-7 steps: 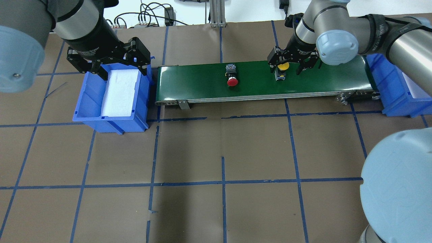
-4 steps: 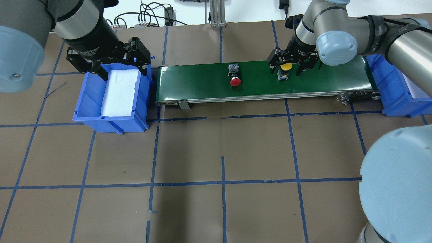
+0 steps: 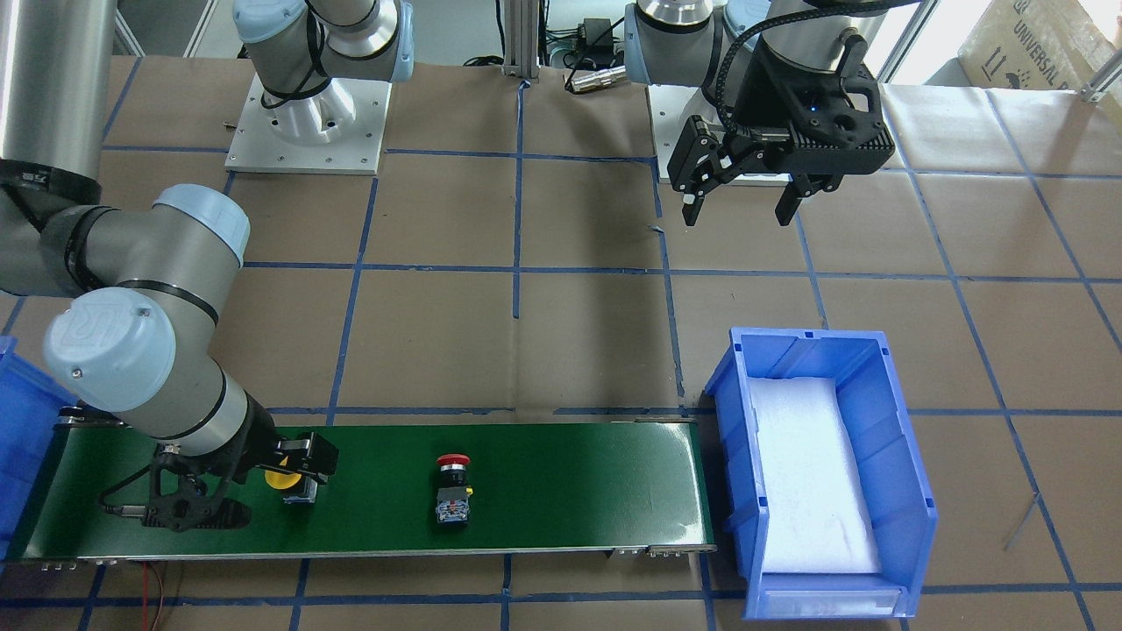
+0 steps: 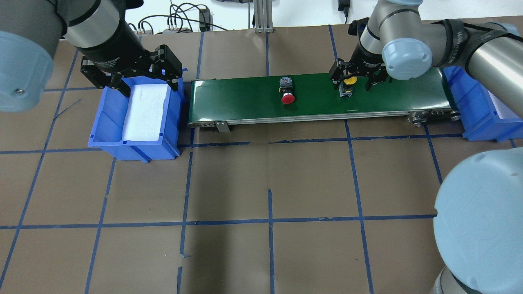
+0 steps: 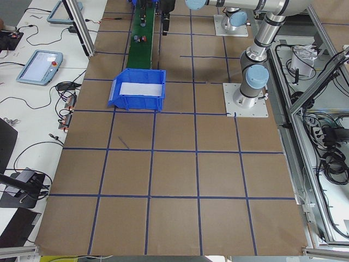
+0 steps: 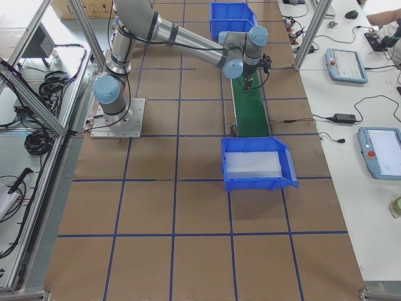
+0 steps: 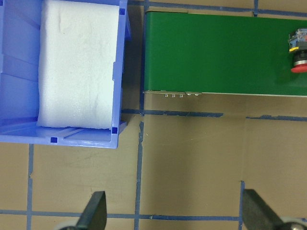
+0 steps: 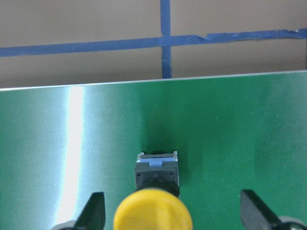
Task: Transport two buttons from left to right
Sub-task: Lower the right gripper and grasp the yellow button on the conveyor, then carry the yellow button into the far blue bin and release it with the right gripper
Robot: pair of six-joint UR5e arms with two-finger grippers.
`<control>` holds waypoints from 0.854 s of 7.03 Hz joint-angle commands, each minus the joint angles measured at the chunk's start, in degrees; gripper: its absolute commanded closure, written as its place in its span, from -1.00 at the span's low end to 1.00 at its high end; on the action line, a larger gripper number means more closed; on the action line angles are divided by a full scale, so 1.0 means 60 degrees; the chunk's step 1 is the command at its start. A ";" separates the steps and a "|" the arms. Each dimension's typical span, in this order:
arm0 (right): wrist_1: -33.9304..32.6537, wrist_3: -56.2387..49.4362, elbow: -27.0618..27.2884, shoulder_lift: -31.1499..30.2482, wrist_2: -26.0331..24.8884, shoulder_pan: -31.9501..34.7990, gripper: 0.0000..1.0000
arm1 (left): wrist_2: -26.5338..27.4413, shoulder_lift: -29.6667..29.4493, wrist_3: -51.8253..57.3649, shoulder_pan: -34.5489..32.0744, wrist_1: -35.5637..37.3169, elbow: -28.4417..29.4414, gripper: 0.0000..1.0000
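Observation:
Both buttons lie on the green conveyor belt [image 4: 245, 98]. The yellow-capped button [image 4: 348, 83] [image 3: 282, 480] is on its side toward the belt's right end. My right gripper [image 4: 354, 81] [image 3: 263, 486] is open, with one finger on each side of it and not touching. In the right wrist view the yellow cap [image 8: 153, 212] sits between the fingertips [image 8: 96, 206]. The red-capped button [image 4: 287, 92] [image 3: 452, 487] [image 7: 298, 48] lies mid-belt. My left gripper [image 4: 149, 83] [image 3: 736, 215] hangs open and holds nothing above the table.
The left bin [image 3: 903, 456] holds only a white foam pad [image 4: 145, 110]. A second blue bin [image 4: 478, 110] [image 3: 17, 412] stands at the belt's right end. Brown paper with blue tape lines covers the table [image 4: 269, 183]. Cables lie at the far edge.
Both buttons have moved right along the belt. My right gripper followed the yellow one, still open around it. The left arm has not moved.

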 commanded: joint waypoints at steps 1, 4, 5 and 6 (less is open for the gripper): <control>-0.0215 0.0278 -0.0098 0.0169 0.0043 0.0000 -0.35 | -0.0014 -0.0002 0.0000 -0.0009 0.0011 0.0010 -1.00; 0.0630 0.0412 -0.0317 0.0184 -0.0103 0.0000 0.31 | -0.0015 -0.0002 0.0000 -0.0024 0.0026 -0.0034 -1.00; 0.0750 0.0369 -0.0594 0.0082 -0.0248 0.0000 0.47 | -0.0015 -0.0002 0.0000 -0.0024 0.0026 -0.0048 -1.00; 0.1374 0.0296 -0.1234 0.0096 -0.0467 -0.0044 0.53 | -0.0015 -0.0002 0.0000 -0.0039 0.0026 -0.0049 -1.00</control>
